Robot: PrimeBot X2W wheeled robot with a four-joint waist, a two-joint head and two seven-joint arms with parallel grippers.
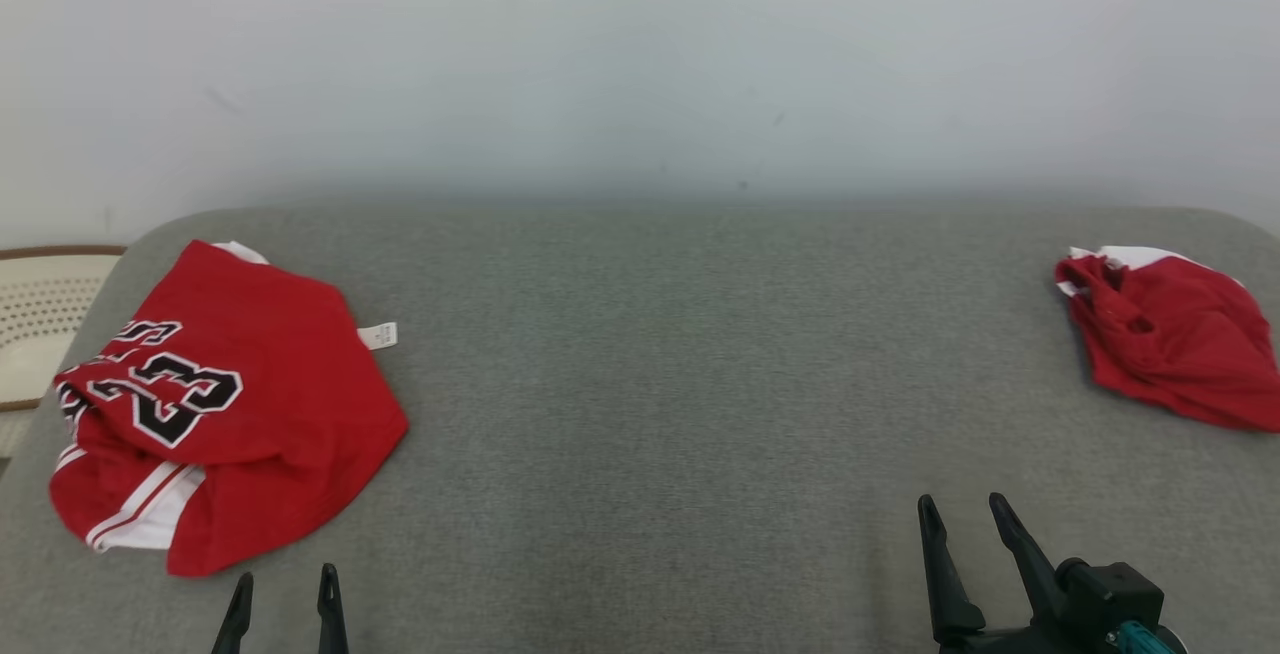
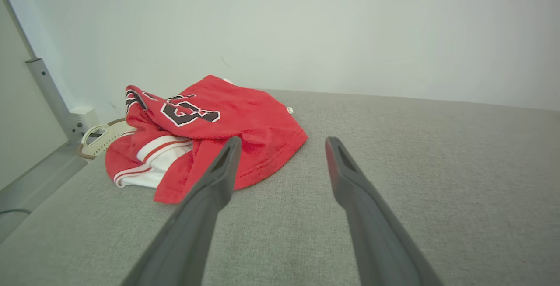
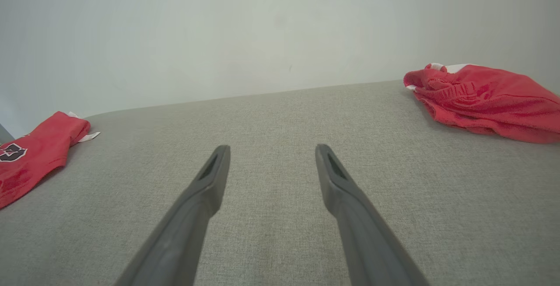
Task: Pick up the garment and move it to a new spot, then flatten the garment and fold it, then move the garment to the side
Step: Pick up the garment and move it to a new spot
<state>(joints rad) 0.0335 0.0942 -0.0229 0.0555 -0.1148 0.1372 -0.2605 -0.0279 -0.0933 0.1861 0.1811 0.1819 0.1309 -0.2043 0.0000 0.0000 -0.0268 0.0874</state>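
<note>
A crumpled red garment with a black "23" and white trim lies at the left of the grey padded surface; it also appears in the left wrist view and at the left edge of the right wrist view. My left gripper stands open just below it, nothing between its fingers. My right gripper is open at the lower right, over bare fabric. A second bunched red garment lies at the far right.
A pale wall runs behind the surface. A cream perforated object with a brown rim sits off the left edge, beside a grey metal post. The surface's rounded back corners drop off at left and right.
</note>
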